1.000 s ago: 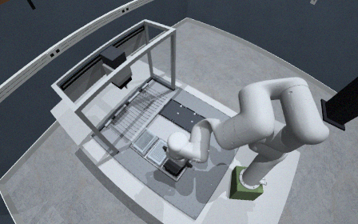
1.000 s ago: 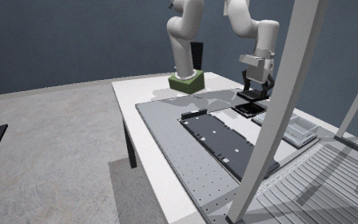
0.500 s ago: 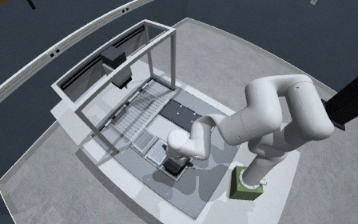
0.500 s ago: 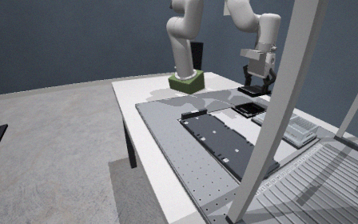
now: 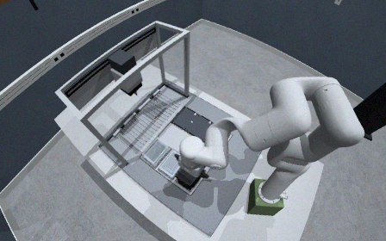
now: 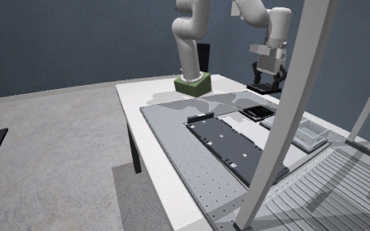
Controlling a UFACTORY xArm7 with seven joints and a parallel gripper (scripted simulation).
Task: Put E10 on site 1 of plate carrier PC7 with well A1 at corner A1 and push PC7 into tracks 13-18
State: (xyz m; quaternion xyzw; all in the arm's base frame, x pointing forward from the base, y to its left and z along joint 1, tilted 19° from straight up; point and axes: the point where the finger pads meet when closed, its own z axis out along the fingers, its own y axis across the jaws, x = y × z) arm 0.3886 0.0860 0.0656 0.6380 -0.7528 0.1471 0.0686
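Note:
My gripper is shut on E10, a dark flat plate, and holds it level above the table at the near end of the nest row. Nest S1 lies open and empty below and in front of it. In the overhead view the gripper and E10 hang over that nest, partly hidden by my wrist. E01 sits in S2 and E07 in S3. The dark carrier PC7 lies on the apron, its handle toward my base; its sites are empty. It also shows in the overhead view.
The loading rails lie beyond the carrier, under a grey frame whose post hides part of E01 and the carrier. The rails and a dark head on the gantry show from above. My green base stands behind the apron.

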